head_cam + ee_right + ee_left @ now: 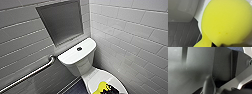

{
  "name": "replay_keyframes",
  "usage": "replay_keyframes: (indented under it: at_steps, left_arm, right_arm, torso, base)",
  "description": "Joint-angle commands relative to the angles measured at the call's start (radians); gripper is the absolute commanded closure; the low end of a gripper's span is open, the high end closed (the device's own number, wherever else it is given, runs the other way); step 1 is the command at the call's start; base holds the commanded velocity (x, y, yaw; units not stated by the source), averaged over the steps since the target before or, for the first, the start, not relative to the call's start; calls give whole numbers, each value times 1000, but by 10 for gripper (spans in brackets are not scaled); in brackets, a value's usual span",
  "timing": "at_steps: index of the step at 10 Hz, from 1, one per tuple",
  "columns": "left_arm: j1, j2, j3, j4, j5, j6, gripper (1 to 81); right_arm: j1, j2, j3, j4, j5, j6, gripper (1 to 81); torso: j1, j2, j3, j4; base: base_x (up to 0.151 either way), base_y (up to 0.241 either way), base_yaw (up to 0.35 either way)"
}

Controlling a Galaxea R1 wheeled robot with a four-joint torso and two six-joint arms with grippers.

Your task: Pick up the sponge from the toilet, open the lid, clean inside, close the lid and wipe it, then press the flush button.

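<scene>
The toilet [81,61] stands in a corner of white-tiled walls, with its lid [96,78] down over the bowl. The sponge [100,88] lies on the lid's near part, and the dark right pincer [111,89] is right at it, touching or overlapping its edge; whether the pincer grips it or merely rests on it cannot be told. In the right wrist view the sponge sits by the lid's rim above the dark floor [181,33]. The flush button [79,48] sits on the tank top, and a metal grab bar [30,75] runs along the wall.
</scene>
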Motion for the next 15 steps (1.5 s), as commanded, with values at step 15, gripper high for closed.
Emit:
replay_keyframes:
  at_steps: [15]
  left_arm:
    - [-3,-8,3,3,49,3,10]
  right_arm:
    - [-461,-464,160,-798,-60,703,811]
  torso:
    - [0,0,0,0]
  base:
    - [0,0,0]
